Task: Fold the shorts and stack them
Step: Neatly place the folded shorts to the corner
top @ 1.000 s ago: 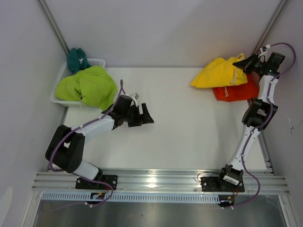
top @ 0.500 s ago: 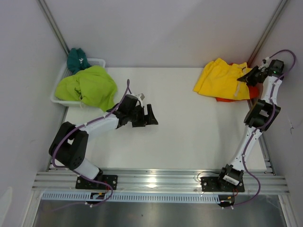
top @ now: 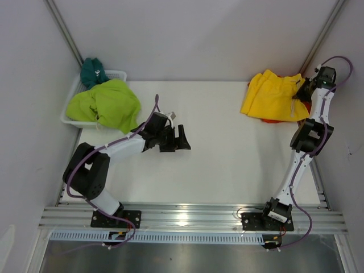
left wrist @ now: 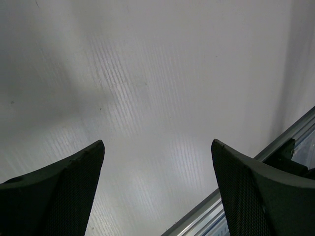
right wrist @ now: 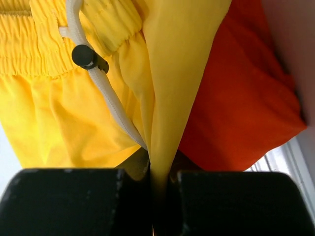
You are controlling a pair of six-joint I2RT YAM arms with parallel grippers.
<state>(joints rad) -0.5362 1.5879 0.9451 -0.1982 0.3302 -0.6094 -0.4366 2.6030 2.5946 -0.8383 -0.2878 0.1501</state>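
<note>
Yellow shorts (top: 273,98) lie at the table's back right over the orange shorts (top: 272,119), of which only a sliver shows from above. My right gripper (top: 300,89) is shut on a fold of the yellow shorts (right wrist: 170,93), pinched between its fingers (right wrist: 74,201); a white drawstring (right wrist: 106,88) hangs beside the fold and the orange shorts (right wrist: 236,108) lie beneath. Lime-green shorts (top: 105,104) and teal shorts (top: 91,71) fill the white basket (top: 116,74) at back left. My left gripper (top: 183,138) hovers open over bare table (left wrist: 157,98), holding nothing.
The enclosure's walls stand close on the left, back and right. An aluminium rail (top: 187,216) runs along the table's near edge, its corner showing as a rail (left wrist: 256,172) in the left wrist view.
My right gripper has carried the yellow fabric rightward and toward the front, spreading the yellow shorts over the orange pair. My left arm has shifted slightly right, still open.
</note>
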